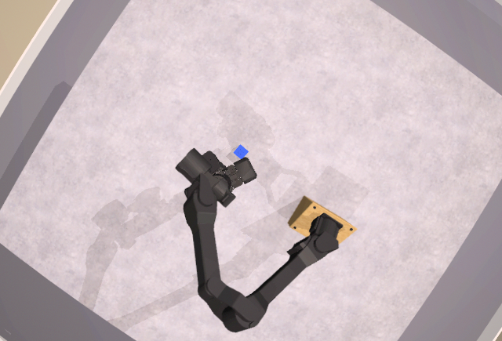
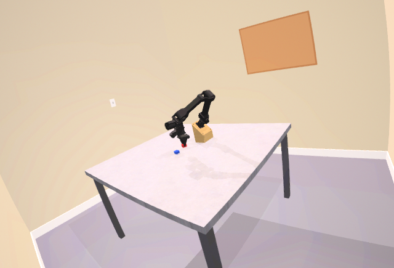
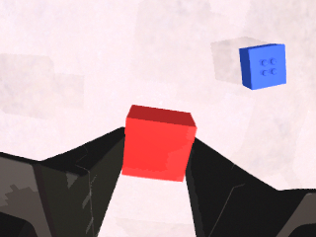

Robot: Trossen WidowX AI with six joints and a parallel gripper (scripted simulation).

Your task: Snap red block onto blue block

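Note:
The red block is held between the fingers of my gripper, a little above the table. The gripper is shut on it. In the top view the arm hides the red block and the fingertips. The blue block stands on the table with its small studs facing up. It lies to the upper right of the red block in the wrist view. The two blocks are apart. The underside of the red block is hidden.
The arm stands on a wooden base on the pale table. The table's edge shows in the exterior view, well away from the blocks. Shadows of the arm fall across the table.

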